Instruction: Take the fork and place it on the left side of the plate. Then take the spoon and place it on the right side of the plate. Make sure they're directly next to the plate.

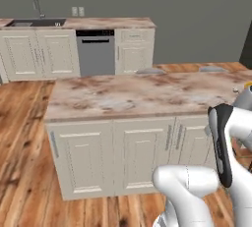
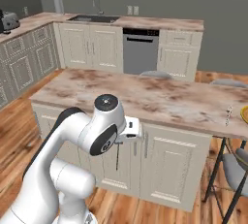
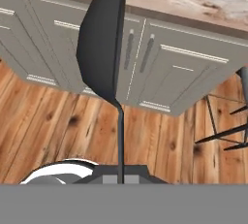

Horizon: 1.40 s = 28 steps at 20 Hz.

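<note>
Nearest, the claw [image 2: 117,143] is closed on the handle of the spoon [image 3: 104,48], held in front of the island cabinets, above the wooden floor [image 3: 58,126]; the dark oval bowl points away from the hand. Beyond, the marbled counter [image 2: 145,97] carries the fork [image 2: 228,115] near its right end, beside the plate [image 2: 244,115], whose yellow rim shows at the edge. Farthest, a dishwasher [image 2: 140,51] stands against the back wall.

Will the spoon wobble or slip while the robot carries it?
Probably no bending: the spoon looks like stiff, thin metal. It might swivel, since the gripper pinches only the end of its slim, smooth handle. It looks light.
</note>
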Motion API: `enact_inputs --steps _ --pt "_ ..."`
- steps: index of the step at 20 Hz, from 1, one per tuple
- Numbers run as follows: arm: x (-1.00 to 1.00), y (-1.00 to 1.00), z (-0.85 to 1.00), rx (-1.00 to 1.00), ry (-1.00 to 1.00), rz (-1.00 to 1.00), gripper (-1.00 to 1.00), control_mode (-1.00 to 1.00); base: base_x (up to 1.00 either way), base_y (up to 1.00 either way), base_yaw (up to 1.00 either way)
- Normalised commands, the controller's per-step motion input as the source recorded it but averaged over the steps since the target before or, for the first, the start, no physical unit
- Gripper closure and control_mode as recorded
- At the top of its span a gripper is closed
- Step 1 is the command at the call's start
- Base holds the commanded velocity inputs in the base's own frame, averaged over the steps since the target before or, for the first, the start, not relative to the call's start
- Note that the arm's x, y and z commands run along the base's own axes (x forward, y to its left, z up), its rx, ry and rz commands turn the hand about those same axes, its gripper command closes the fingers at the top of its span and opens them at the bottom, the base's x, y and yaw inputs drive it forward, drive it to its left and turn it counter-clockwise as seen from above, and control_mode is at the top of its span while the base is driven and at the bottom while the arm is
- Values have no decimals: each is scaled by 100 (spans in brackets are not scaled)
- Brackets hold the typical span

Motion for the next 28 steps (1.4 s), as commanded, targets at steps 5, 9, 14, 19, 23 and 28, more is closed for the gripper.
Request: enact_inputs --steps 5,9,14,19,23,28 --pt "0 0 0 0 0 0 100 100 -23 -100 0" --pt "0 0 0 0 0 0 100 100 -12 -100 -1" --pt "0 0 0 0 0 0 100 100 0 -100 -1" --pt "0 0 0 0 0 0 100 100 5 -100 -2" --pt "0 0 0 0 0 0 100 100 22 -100 -6" --pt "0 0 0 0 0 0 100 100 47 -96 -8"
